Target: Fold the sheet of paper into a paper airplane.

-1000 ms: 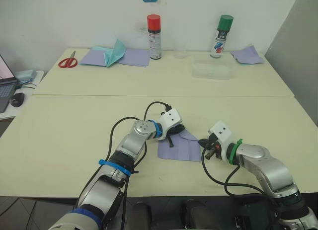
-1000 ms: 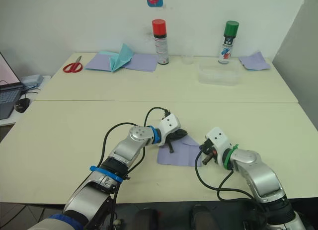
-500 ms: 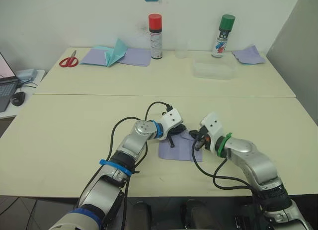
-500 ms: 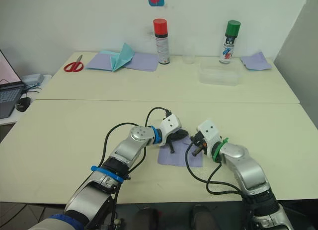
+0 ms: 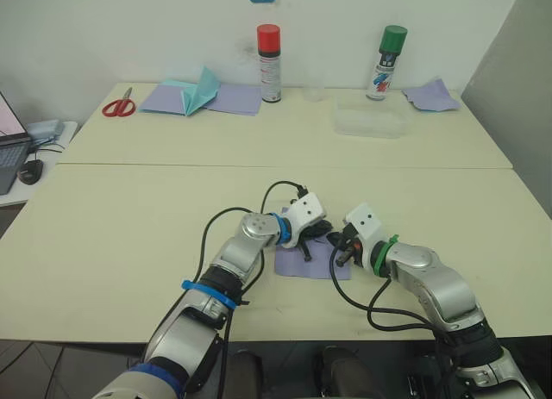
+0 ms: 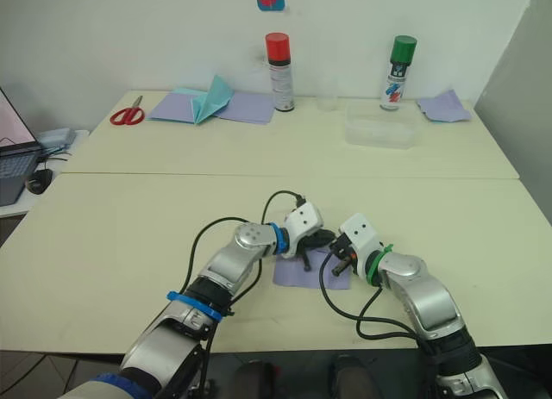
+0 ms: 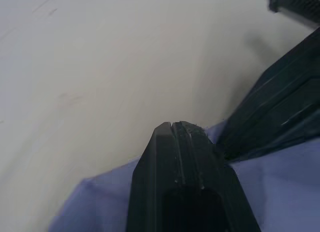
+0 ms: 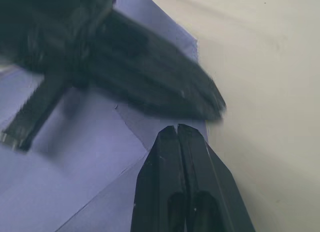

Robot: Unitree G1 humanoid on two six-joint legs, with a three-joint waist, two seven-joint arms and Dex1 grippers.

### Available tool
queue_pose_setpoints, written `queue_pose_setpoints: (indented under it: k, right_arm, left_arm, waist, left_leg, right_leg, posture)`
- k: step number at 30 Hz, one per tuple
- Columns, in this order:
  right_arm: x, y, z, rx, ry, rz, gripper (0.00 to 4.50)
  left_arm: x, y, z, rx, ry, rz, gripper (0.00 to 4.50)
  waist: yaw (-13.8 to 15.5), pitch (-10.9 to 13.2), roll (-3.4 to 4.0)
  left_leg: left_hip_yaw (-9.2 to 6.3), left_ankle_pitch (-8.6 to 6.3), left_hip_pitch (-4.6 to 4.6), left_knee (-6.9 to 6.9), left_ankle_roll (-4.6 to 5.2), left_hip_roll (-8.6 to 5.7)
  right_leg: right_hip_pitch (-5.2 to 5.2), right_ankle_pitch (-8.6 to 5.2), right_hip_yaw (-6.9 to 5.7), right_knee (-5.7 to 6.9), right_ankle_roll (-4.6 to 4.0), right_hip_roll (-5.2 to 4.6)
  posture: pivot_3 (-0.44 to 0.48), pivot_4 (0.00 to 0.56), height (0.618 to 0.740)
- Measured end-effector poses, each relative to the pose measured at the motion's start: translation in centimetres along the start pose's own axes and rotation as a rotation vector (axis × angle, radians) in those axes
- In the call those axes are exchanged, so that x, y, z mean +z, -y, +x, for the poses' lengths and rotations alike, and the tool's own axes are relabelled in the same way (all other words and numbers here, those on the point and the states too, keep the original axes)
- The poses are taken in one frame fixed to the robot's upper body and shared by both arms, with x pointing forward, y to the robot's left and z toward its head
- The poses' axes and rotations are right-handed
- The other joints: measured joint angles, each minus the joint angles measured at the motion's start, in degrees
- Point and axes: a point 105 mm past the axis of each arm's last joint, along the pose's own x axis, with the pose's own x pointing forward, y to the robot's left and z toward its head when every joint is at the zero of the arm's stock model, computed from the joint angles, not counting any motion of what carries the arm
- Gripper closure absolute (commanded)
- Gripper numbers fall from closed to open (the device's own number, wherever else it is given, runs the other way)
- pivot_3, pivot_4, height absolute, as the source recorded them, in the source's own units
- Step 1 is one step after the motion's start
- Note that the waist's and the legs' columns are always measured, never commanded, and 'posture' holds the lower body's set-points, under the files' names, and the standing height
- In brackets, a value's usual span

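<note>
You have a pale worktop by a white wall, and the sheet of paper lies flat near its front edge. Your left gripper and right gripper meet over the sheet, each with fingers pressed together.

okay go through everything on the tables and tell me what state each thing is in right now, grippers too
sheet of paper: flat on the table, creased, partly folded.
left gripper: shut, on the sheet.
right gripper: shut, on the sheet.
scissors: closed.
red-capped spray can: upright, capped.
green-capped spray can: upright, capped.
teal paper plane: folded.
</note>
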Motion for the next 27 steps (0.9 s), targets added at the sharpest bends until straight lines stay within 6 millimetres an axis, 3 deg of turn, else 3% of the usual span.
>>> queue_pose_setpoints:
  k: [8, 18, 23, 27]
  right_arm:
    - [-0.1, 0.0, -0.1, -0.004, -0.004, -0.005, 4.45]
    - [-0.4, -0.5, -0.1, 0.012, -0.012, -0.002, 4.45]
    - [-0.3, -0.7, 0.1, 0.022, -0.009, -0.005, 4.45]
    - [0.1, -0.5, 0.4, 0.021, -0.003, -0.009, 4.45]
  left_arm:
    - [-0.2, -0.3, 0.2, 0.020, -0.042, 0.034, 4.50]
    - [-1.3, -3.9, -1.3, 0.177, -0.141, 0.092, 4.50]
    - [-2.5, -6.6, -4.9, 0.322, -0.127, 0.065, 4.50]
    - [-2.8, -7.2, -8.0, 0.398, -0.031, -0.053, 4.50]
  waist:
    - [0.0, 0.0, -0.01]
    - [-0.8, -0.1, -0.13]
    - [-1.7, -0.1, -0.13]
    - [-1.4, -0.1, -0.14]
  left_leg:
    - [-0.01, 0.00, 0.01, 0.01, 0.00, -0.04]
    - [0.06, 0.00, 0.36, 0.01, 0.00, 0.21]
    - [0.04, 0.00, 0.48, -0.15, 0.00, 0.33]
    - [0.08, 0.00, 0.39, -0.17, -0.01, 0.30]
  right_leg:
    - [0.03, 0.00, 0.01, 0.01, 0.00, -0.02]
    - [0.15, 0.04, 0.06, 0.06, 0.07, 0.14]
    - [0.14, 0.02, 0.12, 0.14, 0.03, 0.25]
    - [0.10, -0.02, 0.10, 0.13, -0.04, 0.24]
  posture:
    - [0.000, 0.150, 0.740]
    - [0.000, 0.150, 0.740]
    - [0.000, 0.150, 0.740]
    - [0.000, 0.150, 0.740]
